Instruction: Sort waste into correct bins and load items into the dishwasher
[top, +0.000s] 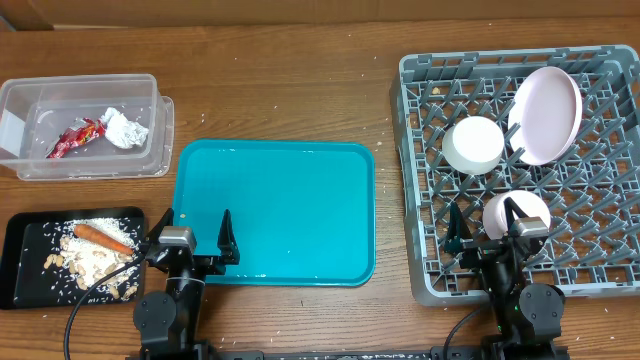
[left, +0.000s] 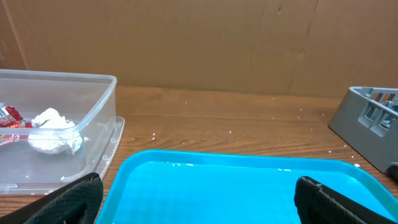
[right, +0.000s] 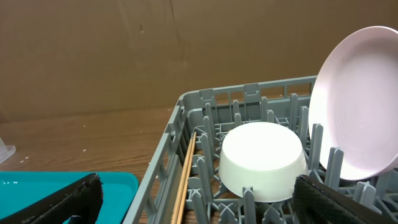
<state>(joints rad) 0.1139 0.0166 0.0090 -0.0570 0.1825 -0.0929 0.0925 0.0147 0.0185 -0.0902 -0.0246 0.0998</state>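
Both arms sit low at the near side, well apart, not touching each other. Wrists roughly level, fingers pointing away from the bases.

The left gripper (top: 192, 225): jaws spread wide, nothing between them. In the left wrist view its black fingertips (left: 74, 199) show only at the bottom corners.

The right gripper (top: 483, 222): jaws likewise wide and empty. In the right wrist view its fingertips (right: 56, 202) also sit in the bottom corners.

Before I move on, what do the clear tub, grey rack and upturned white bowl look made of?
Clear rectangular tub: thin plastic, see-through, glossy walls. Grey lattice dish rack: moulded plastic, matte, uniform pegs. Upturned white round bowl: smooth, opaque, soft sheen; ceramic or melamine, cannot tell.
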